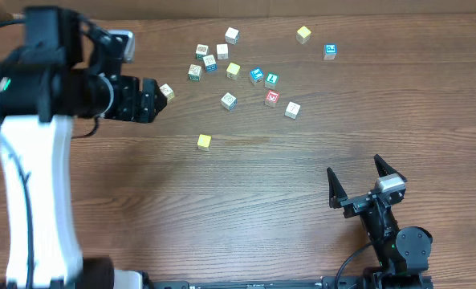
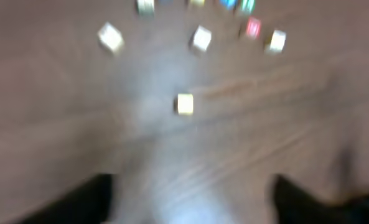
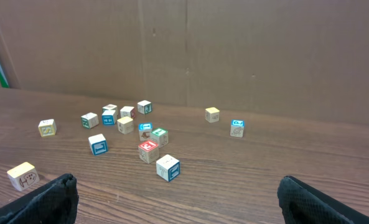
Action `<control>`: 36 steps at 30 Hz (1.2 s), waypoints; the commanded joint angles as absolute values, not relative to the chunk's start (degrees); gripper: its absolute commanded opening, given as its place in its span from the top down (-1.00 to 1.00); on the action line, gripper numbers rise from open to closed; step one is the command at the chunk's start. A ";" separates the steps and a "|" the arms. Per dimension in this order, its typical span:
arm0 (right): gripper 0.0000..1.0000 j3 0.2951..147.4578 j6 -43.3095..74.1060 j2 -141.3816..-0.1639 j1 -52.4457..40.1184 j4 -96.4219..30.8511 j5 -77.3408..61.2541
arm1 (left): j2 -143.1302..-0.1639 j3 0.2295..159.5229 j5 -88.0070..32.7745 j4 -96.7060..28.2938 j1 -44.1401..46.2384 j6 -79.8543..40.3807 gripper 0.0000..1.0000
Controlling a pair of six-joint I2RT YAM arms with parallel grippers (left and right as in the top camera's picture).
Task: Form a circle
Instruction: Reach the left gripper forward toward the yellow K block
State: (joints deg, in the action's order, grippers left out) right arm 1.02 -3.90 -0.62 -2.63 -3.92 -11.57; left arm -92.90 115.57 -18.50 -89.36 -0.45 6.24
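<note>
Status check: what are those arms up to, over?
Left gripper open, high above the table. Right gripper open, empty. Red-faced cube and others scattered, no circle yet. Nothing blocking.

left hand (image 1: 154, 101) spread, right hand (image 1: 355, 168) spread wide

Overhead looks down; wrist views share red cube (image 3: 148, 149).

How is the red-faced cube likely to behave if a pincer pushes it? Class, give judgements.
The red-faced cube sits on a flat face, so it would probably slide, not roll. It looks wooden: likely light and stiff. The green-faced cube stands close, so a push could bump it.
</note>
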 commanded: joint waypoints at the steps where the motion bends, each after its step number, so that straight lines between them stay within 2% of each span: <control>1: -1.00 0.45 -4.16 -0.16 -2.55 -3.57 -11.46 | -98.19 116.79 -20.69 -92.58 -0.30 6.55 0.92; 6: -1.00 0.45 -4.16 -0.16 -2.55 -3.57 -11.46 | -105.56 116.71 -20.62 -96.82 -0.30 3.25 0.92; 14: -1.00 0.45 -4.16 -0.16 -2.55 -3.57 -11.46 | -111.31 110.61 -20.58 -95.04 2.24 -0.45 0.92; 22: -1.00 0.45 -4.16 -0.16 -2.55 -3.57 -11.46 | -112.20 96.75 -20.32 -83.00 7.66 -3.99 0.92; 29: -1.00 0.45 -4.16 -0.16 -2.55 -3.57 -11.46 | -112.20 86.17 -10.04 -68.55 12.75 -15.90 0.92; 36: -1.00 0.45 -4.16 -0.16 -2.55 -3.57 -11.46 | -112.20 81.38 -8.80 -60.73 17.23 -17.89 0.91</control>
State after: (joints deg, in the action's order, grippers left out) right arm 1.02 -3.90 -0.62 -2.61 -3.90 -11.60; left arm -111.70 83.26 -11.25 -63.44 15.38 -14.33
